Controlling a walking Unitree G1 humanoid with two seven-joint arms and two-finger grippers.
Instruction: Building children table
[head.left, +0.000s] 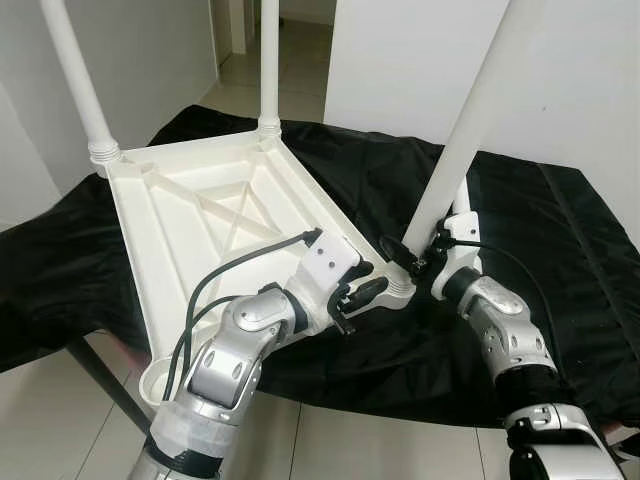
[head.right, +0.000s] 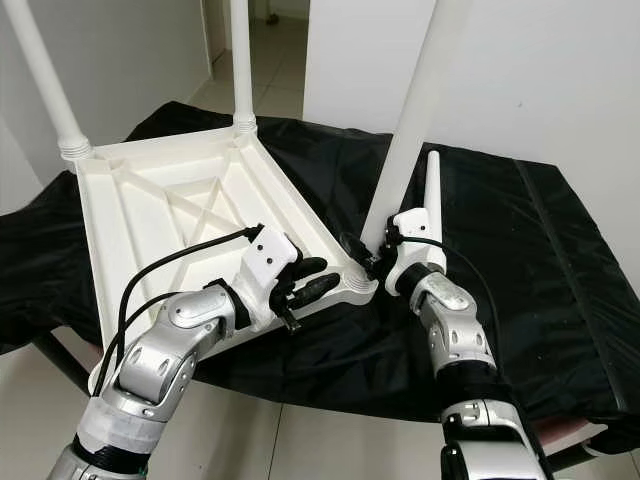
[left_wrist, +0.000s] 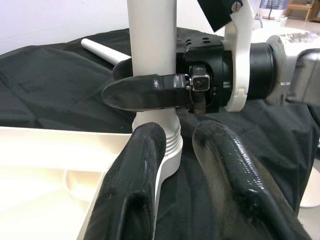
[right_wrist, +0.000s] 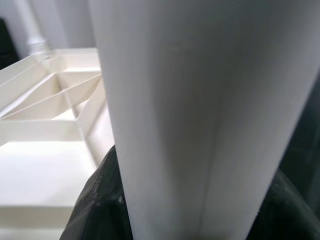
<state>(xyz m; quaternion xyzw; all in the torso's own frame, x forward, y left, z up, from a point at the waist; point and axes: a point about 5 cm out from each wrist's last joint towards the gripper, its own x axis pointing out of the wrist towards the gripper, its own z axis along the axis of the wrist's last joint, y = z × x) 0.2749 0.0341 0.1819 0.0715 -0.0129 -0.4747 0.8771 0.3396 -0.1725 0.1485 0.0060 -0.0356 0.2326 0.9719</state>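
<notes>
A white tabletop is laid upside down on a black cloth over the bench, its ribbed underside up. Two legs are screwed in upright at its far corners, one at 10 o'clock and one at 12 o'clock. A third leg is stood upright in the near corner socket at 5 o'clock of the tabletop. The right pincer is clamped round this leg just above its threaded foot. The left pincer is parted (fingers either side of the socket corner), gripping nothing. A fourth leg lies on the cloth beyond the right wrist.
</notes>
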